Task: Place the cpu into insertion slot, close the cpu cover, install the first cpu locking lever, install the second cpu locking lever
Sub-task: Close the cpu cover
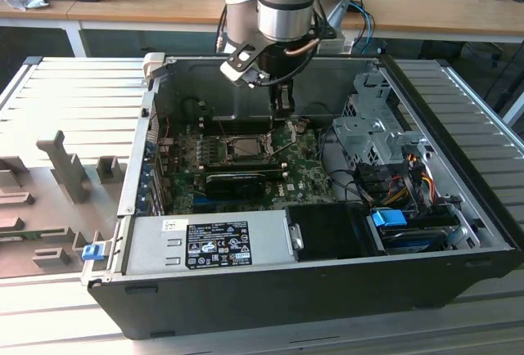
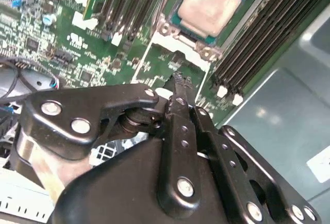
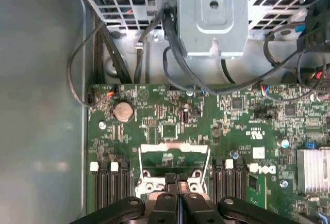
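The cpu (image 2: 210, 3), a small square chip with a pale metal top, lies flat in the insertion slot (image 1: 246, 147) on the green motherboard. Silvery frame pieces (image 2: 206, 52) sit at the slot's edge nearest the fingers; I cannot tell how the cpu cover stands. A thin silver lever (image 1: 288, 149) slants up beside the slot. My gripper (image 1: 284, 103) hangs just above the board on the slot's far right in the exterior view. In both wrist views its black fingers (image 2: 178, 82) (image 3: 178, 185) are pressed together with nothing between them, the tips a short way off the cpu.
The open black computer case (image 1: 458, 167) surrounds the board. A grey drive cage (image 1: 370, 126) with cables stands at the exterior view's right, and a power supply (image 1: 213, 240) at the front. The long black card (image 1: 246, 181) lies near the slot. Memory slots (image 2: 268, 38) flank it.
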Controlling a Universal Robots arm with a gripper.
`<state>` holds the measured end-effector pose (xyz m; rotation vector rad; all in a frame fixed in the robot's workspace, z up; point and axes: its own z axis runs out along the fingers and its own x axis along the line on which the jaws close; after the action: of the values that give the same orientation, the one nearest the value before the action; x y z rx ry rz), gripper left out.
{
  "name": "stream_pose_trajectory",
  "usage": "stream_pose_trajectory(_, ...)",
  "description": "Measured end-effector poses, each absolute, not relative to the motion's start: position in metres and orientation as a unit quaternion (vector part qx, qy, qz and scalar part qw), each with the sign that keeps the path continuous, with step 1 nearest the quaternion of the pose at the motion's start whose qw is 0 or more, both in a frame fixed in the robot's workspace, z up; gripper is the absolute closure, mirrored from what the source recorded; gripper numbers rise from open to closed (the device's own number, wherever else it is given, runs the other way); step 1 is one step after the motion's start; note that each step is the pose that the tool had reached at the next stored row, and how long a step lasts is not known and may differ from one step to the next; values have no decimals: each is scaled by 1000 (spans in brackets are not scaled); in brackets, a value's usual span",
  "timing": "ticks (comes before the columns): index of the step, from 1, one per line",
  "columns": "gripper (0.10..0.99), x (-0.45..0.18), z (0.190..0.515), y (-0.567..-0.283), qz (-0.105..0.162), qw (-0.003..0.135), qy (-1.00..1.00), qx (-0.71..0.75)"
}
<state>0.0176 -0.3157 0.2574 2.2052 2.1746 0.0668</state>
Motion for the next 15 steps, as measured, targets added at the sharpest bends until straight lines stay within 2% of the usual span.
stream_pose_trajectory(7, 980, 50, 257, -315, 21, 21, 702, 712)
stream_pose_trajectory(15, 980, 58, 257, -315, 21, 21, 702, 712)
